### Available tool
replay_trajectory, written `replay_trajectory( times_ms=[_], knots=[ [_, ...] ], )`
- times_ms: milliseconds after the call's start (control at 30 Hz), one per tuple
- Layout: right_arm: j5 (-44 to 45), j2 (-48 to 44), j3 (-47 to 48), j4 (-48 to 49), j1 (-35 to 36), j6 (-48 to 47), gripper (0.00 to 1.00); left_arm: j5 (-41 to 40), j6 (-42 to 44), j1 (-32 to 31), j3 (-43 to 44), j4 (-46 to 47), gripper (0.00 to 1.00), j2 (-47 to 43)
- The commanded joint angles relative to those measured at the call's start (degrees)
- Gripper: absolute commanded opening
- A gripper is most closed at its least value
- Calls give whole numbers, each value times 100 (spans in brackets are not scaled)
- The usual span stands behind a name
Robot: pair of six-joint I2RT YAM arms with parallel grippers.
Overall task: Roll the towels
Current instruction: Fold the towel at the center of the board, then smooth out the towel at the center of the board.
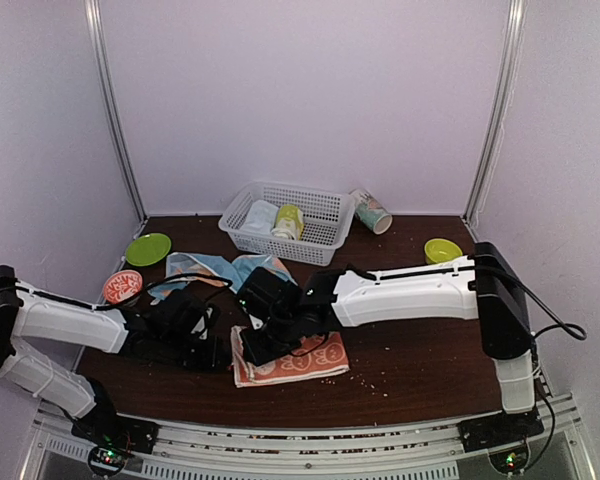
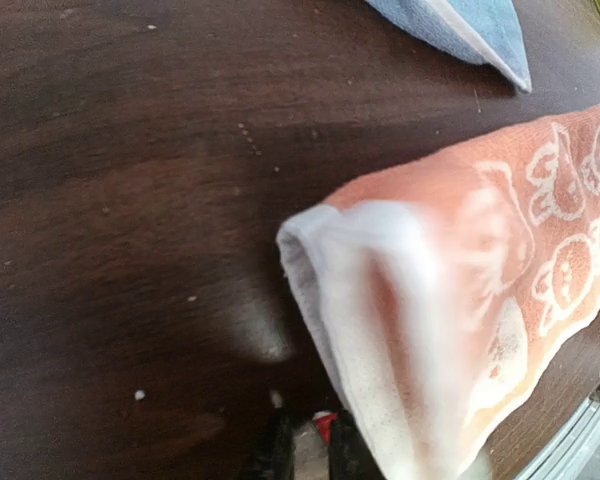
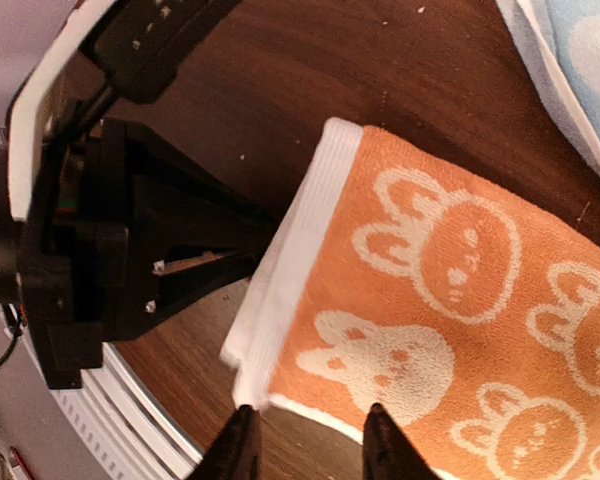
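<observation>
The peach-orange towel (image 1: pixel 292 360) with white rabbit prints lies folded flat near the table's front. Its white-hemmed left end (image 3: pixel 290 260) is lifted slightly and looks blurred in the left wrist view. The light blue towel (image 1: pixel 218 268) lies crumpled behind it, apart from both grippers. My left gripper (image 1: pixel 215 345) sits low at the towel's left end; its fingers (image 2: pixel 280 455) stand a narrow gap apart, the hem beside them, a small red tag between. My right gripper (image 3: pixel 305 440) is open over the same corner, the hem just ahead of its fingertips.
A white basket (image 1: pixel 315 250) at the back holds a pale rolled towel (image 1: pixel 260 215) and a yellow-green one (image 1: pixel 288 220). A cup (image 1: pixel 371 211) lies beside it. A green plate (image 1: pixel 148 248), a red bowl (image 1: pixel 122 286) and a green bowl (image 1: pixel 442 250) stand around.
</observation>
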Motion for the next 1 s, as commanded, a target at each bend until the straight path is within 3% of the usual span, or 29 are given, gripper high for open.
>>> replay_trajectory(
  times_ms=[0,67,167,267,367,500,800,967],
  knots=[
    [63,-113,197,-243,26,-62,44,-233,55,-24,109,-447,17,-373],
    [154,-267,176,-296,13,-80,51,-304,58,-29,91,-679,21,-562],
    [328,-649,-63,-327,-83,-104,53,-452,50,-24,51,-1062,24,-927],
    [733,-1166,-645,-330,-275,-207,53,-614,47,-28,80,-1505,26,-1357],
    [1007,-1595,-1428,-293,-551,-327,54,-789,37,-31,160,-1791,35,-1748],
    [1145,-1873,-2126,-136,-829,-425,60,-827,91,-26,419,-1812,40,-1813],
    [1345,-1516,-2396,239,-1236,-547,59,-721,229,-40,1021,-1643,40,-1160],
    [1333,-1178,-2378,100,-1525,-579,54,-742,168,-67,965,-1639,40,-1167]
  ],
)
